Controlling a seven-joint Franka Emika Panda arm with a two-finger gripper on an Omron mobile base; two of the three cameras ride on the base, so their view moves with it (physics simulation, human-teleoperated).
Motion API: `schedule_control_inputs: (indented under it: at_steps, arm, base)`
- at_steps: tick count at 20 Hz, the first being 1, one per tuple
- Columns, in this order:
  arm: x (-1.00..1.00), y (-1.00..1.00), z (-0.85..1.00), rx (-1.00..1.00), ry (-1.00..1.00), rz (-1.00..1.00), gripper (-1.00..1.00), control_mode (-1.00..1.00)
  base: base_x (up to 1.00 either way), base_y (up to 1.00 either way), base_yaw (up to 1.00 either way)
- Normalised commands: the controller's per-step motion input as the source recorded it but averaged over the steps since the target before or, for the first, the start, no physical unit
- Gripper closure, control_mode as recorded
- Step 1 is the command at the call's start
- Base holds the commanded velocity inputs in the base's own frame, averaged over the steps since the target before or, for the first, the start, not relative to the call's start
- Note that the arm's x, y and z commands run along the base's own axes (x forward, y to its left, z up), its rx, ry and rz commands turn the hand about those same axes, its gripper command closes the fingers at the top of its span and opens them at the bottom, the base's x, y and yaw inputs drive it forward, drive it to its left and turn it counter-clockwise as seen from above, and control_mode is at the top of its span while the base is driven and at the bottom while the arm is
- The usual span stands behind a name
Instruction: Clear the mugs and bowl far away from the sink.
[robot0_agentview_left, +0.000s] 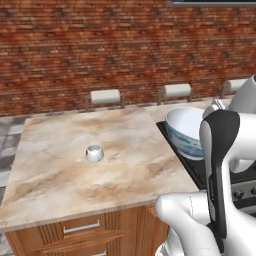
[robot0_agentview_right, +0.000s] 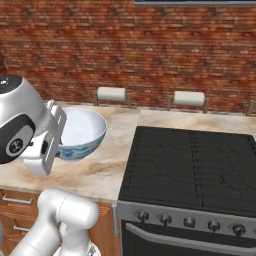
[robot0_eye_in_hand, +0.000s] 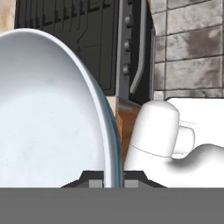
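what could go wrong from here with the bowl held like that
The claw pinches only a thin stretch of the bowl's rim, so the wide bowl could pivot or slip out during a swing. It hangs over the counter edge beside the stovetop, so a drop might hit either or the floor. On the other counter stretch, the small white mug could get knocked if the bowl is set down carelessly.

a marbled stone counter (robot0_agentview_left: 60, 170) on wooden cabinets carries one small white mug (robot0_agentview_left: 94, 153).

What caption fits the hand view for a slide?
Jaws shut on the rim of the bowl, with the black stove beyond.
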Motion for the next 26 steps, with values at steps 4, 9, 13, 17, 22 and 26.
schedule_control_inputs:
  at_steps: [4, 9, 13, 17, 22, 26]
  arm:
    - [0.00, 0.00, 0.00, 0.00, 0.00, 0.00, 1.00, 1.00]
    - [0.00, 0.00, 0.00, 0.00, 0.00, 0.00, 1.00, 1.00]
    - [0.39, 0.19, -0.42, 0.00, 0.03, 0.15, 1.00, -1.00]
    - [0.55, 0.18, -0.54, 0.00, 0.00, 0.11, 1.00, -1.00]
    - [0.55, 0.06, -0.54, -0.02, -0.04, 0.05, 1.00, -1.00]
    - [0.40, 0.00, -0.58, -0.06, -0.08, 0.00, 1.00, -1.00]
  base:
    - [0.16, 0.00, 0.16]
    - [0.28, 0.06, 0.19]
    - [0.00, 0.00, 0.00]
    - [0.00, 0.00, 0.00]
    - [0.00, 0.00, 0.00]
    - [0.00, 0.00, 0.00]
